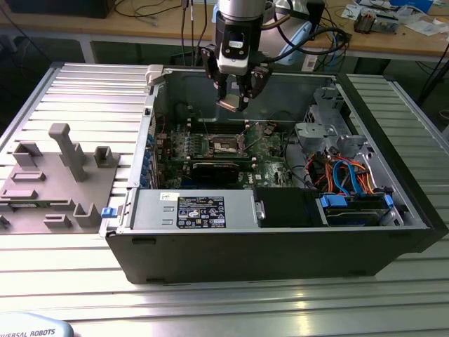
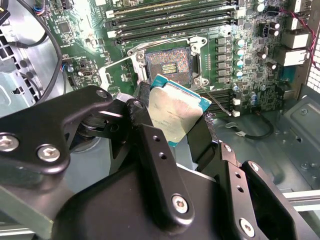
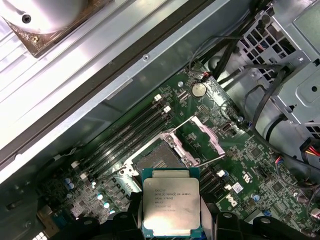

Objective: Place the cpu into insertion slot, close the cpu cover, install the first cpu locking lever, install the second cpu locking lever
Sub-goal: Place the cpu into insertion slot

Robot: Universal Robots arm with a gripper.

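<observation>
Currently, we find the claw (image 1: 235, 102) suspended over the open computer case (image 1: 280, 246), which lies on its side on the ribbed metal surface (image 1: 210, 302). The claw is closed down to a narrow gap, no wider than the cpu (image 3: 171, 206) itself. Its two black fingers (image 2: 152, 150) press against opposite edges of the chip.

In both wrist views, the silvery-grey top of the cpu faces the camera, with its green edge visible along the sides. In the second wrist view, the chip sits tilted between the fingers.

In the exterior view, we observe the cpu well above the green circuit board (image 1: 270, 151), touching nothing but the claw.

The insertion slot (image 3: 157, 162) lies below the chip, set into the circuit board beside the long memory slots (image 3: 125, 137). Its square contact field is exposed and nothing sits in it.

The cpu cover (image 3: 204, 136) stands raised on its hinge at one side of the slot, clear of the socket opening. The two thin wire locking levers (image 3: 182, 124) are unlatched and angle up away from the socket frame.
</observation>
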